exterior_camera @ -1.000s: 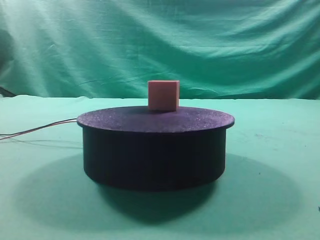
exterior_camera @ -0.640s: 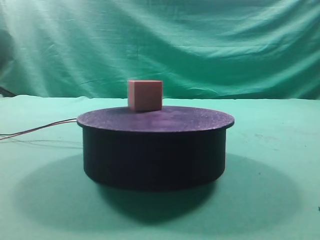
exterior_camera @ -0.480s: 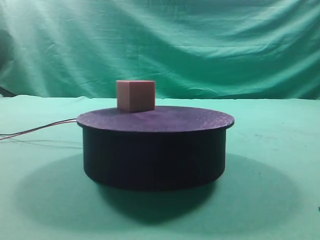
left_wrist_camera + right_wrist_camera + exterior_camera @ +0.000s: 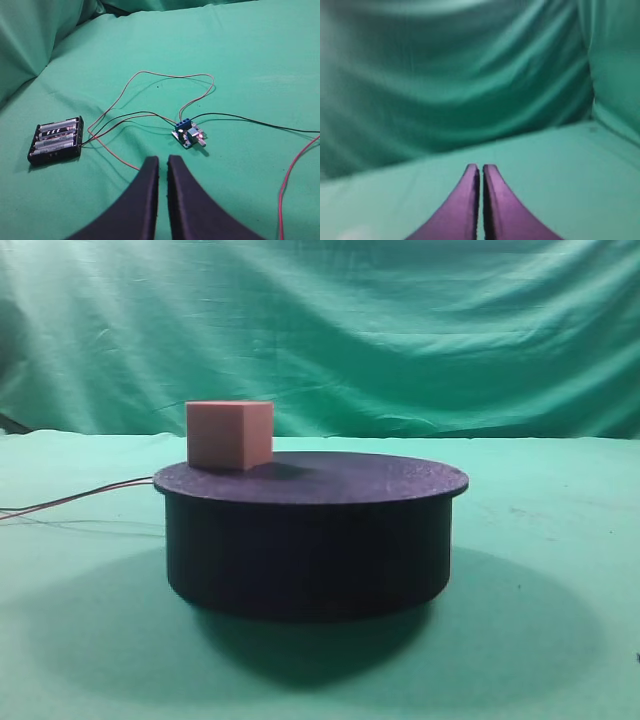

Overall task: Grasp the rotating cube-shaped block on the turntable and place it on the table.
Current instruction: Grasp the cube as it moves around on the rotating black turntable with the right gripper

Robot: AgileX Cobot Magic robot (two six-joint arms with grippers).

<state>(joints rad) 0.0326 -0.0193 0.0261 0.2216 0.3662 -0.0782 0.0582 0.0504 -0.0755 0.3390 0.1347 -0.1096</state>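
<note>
The pinkish-salmon cube-shaped block (image 4: 228, 435) sits on the left part of the black turntable (image 4: 308, 530), which stands on the green table (image 4: 560, 540). Neither gripper shows in the exterior high view. In the left wrist view my left gripper (image 4: 162, 161) is shut and empty, over the cloth near a small circuit board (image 4: 188, 136). In the right wrist view my right gripper (image 4: 481, 168) is shut and empty, over bare green cloth, facing the draped backdrop. The block and turntable are out of both wrist views.
Thin red-and-black wires (image 4: 75, 500) run left off the turntable. In the left wrist view a black battery holder (image 4: 56, 140) lies at the left, with red and black wires (image 4: 165, 80) looping to the board and a red wire (image 4: 295, 170) at the right.
The block has ridden the turning disc from the middle back of the top round to its left side and turned with it. No gripper has entered the exterior high view.
</note>
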